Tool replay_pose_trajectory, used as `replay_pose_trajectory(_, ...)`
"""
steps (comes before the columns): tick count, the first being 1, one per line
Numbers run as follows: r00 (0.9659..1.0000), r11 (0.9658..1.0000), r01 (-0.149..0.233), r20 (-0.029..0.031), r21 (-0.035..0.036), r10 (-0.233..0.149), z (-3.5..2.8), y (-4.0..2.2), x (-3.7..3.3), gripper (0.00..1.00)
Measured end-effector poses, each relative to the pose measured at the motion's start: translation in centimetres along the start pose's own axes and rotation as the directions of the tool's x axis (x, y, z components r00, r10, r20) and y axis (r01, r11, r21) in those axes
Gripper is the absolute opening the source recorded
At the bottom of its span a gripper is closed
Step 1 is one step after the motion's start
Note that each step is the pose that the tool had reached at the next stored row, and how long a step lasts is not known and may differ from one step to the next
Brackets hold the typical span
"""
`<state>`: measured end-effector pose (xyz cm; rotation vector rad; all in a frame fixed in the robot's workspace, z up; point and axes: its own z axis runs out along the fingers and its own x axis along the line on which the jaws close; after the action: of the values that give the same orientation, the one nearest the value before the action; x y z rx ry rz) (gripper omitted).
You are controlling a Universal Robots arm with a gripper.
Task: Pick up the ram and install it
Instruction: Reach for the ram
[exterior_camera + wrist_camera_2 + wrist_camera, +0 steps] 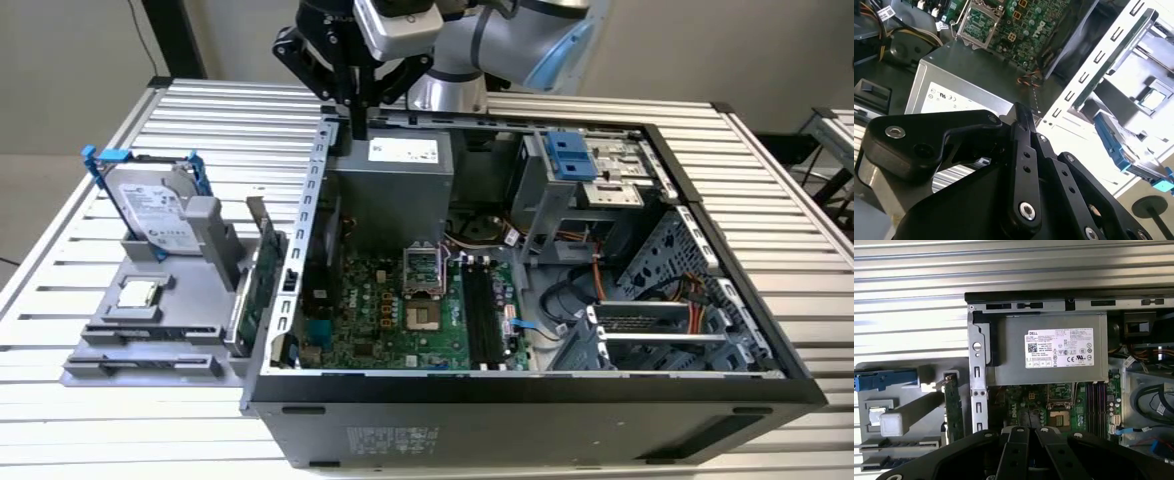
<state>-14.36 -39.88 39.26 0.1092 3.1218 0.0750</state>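
My gripper (pixel 358 126) hangs shut with nothing between its black fingers, above the back edge of the open computer case (pixel 534 385), over the grey power supply (pixel 394 190). In the second wrist view the fingers meet over that power supply (pixel 1054 352), with the gripper (pixel 1021 109) closed tip to tip. The green motherboard (pixel 400 310) lies on the case floor, with its long black slots (pixel 483 315) beside the processor socket (pixel 420 265). From the first wrist view the slots (pixel 1095 405) look dark. The ram is hidden or out of view.
A grey holder (pixel 147 340) stands outside the case on the exterior view's left. It carries a hard drive in a blue frame (pixel 154 210) and an upright green card (pixel 260 290). Cables (pixel 587 290) and a drive bay (pixel 571 155) fill the case's other half. All rests on a slatted metal table (pixel 80 430).
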Motion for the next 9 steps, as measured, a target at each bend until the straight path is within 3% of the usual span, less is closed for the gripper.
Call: replay_pose_trajectory(9, 1.0000, 1.0000, 0.000, -0.0001, 0.0001, 0.000, -0.01, -0.02, 0.36, 0.00)
